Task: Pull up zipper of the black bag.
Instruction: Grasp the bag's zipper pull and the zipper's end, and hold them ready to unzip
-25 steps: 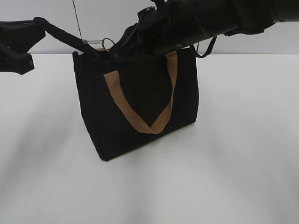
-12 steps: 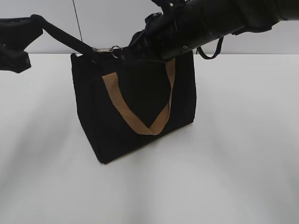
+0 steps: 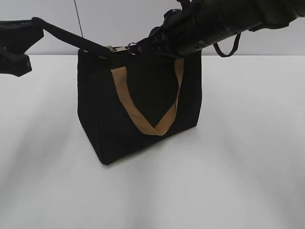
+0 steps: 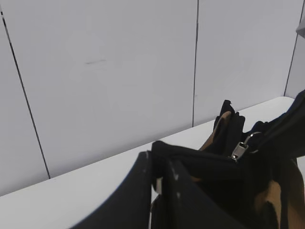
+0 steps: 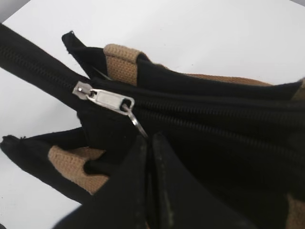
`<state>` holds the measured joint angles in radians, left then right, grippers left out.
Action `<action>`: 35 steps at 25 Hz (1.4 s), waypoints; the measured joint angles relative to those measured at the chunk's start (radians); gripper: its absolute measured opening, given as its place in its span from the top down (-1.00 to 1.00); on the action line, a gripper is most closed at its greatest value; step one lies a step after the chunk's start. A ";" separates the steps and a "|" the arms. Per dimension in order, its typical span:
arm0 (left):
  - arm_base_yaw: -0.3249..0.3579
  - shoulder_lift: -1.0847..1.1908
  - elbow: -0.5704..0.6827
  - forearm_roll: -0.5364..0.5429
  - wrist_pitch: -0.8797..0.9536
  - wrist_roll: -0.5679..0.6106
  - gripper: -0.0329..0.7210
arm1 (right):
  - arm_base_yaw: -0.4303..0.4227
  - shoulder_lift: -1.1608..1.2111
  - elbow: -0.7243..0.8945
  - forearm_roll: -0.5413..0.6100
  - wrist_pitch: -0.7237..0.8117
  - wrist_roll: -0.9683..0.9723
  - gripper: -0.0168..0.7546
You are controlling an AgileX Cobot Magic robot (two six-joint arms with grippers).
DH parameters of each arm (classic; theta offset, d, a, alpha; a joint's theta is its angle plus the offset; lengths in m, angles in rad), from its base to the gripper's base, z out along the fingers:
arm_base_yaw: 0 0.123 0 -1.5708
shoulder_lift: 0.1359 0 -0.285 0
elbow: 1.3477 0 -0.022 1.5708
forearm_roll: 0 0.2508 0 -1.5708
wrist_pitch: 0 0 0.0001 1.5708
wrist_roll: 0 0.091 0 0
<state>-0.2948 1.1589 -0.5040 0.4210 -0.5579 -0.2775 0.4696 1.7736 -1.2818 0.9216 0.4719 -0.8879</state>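
The black bag [image 3: 138,114] stands on the white table with a tan handle [image 3: 152,125] hanging down its front. My left gripper [image 3: 34,24] at the far left is shut on the black end strip [image 3: 66,36] of the zipper and holds it taut; in the left wrist view the fingers [image 4: 143,186] pinch this strip [image 4: 190,155]. My right gripper [image 3: 143,45] reaches in from the upper right. In the right wrist view it [image 5: 148,140] is shut on the silvery pull tab [image 5: 137,125] of the zipper slider [image 5: 107,100]. The slider also shows in the exterior view [image 3: 119,48] and the left wrist view [image 4: 238,150].
The white table [image 3: 238,157] surrounds the bag. A grey panelled wall [image 4: 119,71] stands behind it. A thin dark wall seam shows at the back left. The right arm [image 3: 224,19] spans the upper right over the bag.
My right gripper has moved to the right along the bag's top, taking the slider with it. The bag has shifted slightly. My left gripper has stayed in place.
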 joint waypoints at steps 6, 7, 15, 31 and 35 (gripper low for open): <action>0.000 0.000 0.000 -0.002 0.012 0.000 0.86 | -0.020 0.000 0.000 0.000 0.001 0.016 0.99; 0.000 -0.001 0.000 -0.004 0.012 0.000 0.86 | -0.026 0.000 0.000 -0.005 0.000 0.019 0.99; 0.000 -0.006 0.000 -0.013 0.012 0.000 0.86 | -0.042 0.000 0.000 -0.012 -0.019 0.026 0.99; 0.000 -0.006 0.000 -0.014 0.014 0.000 0.86 | -0.167 0.000 0.000 -0.020 -0.027 0.053 0.99; 0.001 -0.006 0.000 -0.015 0.016 0.000 0.86 | -0.169 0.000 0.000 -0.021 -0.025 0.057 0.99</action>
<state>-0.2939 1.1527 -0.5040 0.4056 -0.5423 -0.2775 0.3008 1.7736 -1.2818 0.9003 0.4469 -0.8313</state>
